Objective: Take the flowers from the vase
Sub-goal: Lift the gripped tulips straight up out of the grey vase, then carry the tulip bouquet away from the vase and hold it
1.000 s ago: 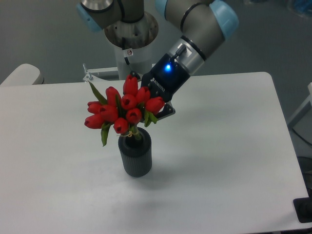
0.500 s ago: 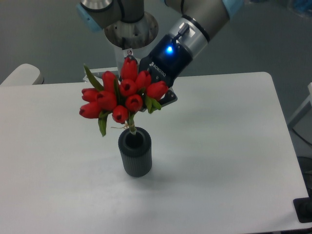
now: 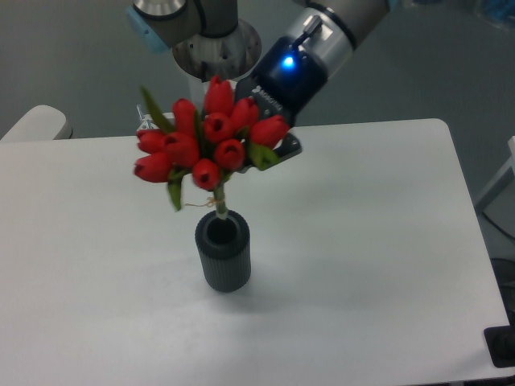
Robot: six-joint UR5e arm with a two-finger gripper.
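Glossy red tulip flowers (image 3: 208, 143) held by fingers (image 3: 278, 149), stem tips at mouth of ribbed dark cylindrical vase (image 3: 223, 252)

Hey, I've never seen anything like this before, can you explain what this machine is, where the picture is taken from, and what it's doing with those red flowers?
It is a robot arm, filmed by one fixed camera looking down at a white table. At the arm's end is a two-finger gripper with a blue light on its body. It is mostly hidden behind the flowers, a bunch of red tulips, and appears to grip them. The bunch hangs above the vase, a small dark ribbed cylinder standing on the table, with the stem tip just at its mouth.
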